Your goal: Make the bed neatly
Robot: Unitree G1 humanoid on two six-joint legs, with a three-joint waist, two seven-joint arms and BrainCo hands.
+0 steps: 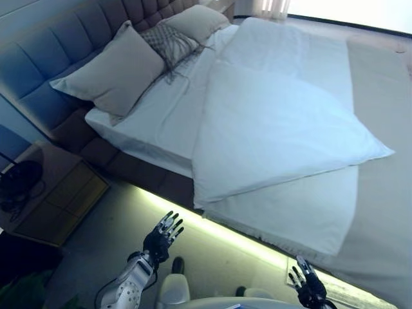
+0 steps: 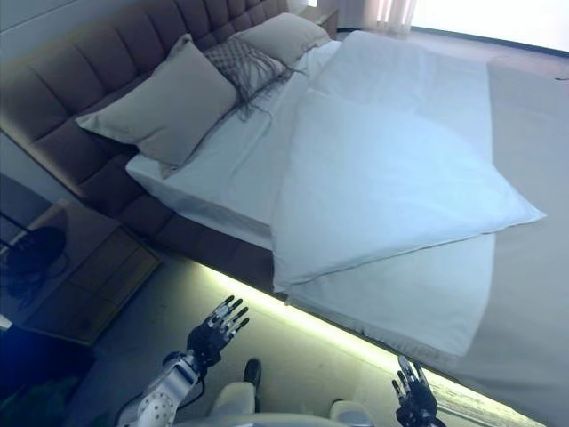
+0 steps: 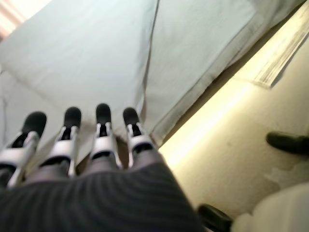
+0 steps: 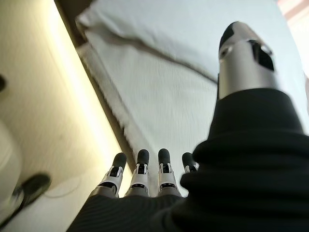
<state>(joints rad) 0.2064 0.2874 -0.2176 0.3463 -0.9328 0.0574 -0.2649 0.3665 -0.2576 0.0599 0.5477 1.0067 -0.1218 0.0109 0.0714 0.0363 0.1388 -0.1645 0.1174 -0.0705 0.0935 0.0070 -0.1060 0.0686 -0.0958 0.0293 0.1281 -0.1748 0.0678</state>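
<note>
Both robot hands, left (image 1: 165,233) and right (image 1: 308,286), hover spread beside the bed (image 1: 161,122) with its folded duvet (image 1: 277,129).

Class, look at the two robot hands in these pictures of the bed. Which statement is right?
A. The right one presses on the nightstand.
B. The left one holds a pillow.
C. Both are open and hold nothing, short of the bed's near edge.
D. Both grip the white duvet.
C: the left robot hand and right robot hand have straight fingers and hold nothing, short of the white duvet.

Left robot hand (image 1: 162,237) raised, fingers straight, spread. Right robot hand (image 1: 309,288) low, fingers straight, holding nothing.
</note>
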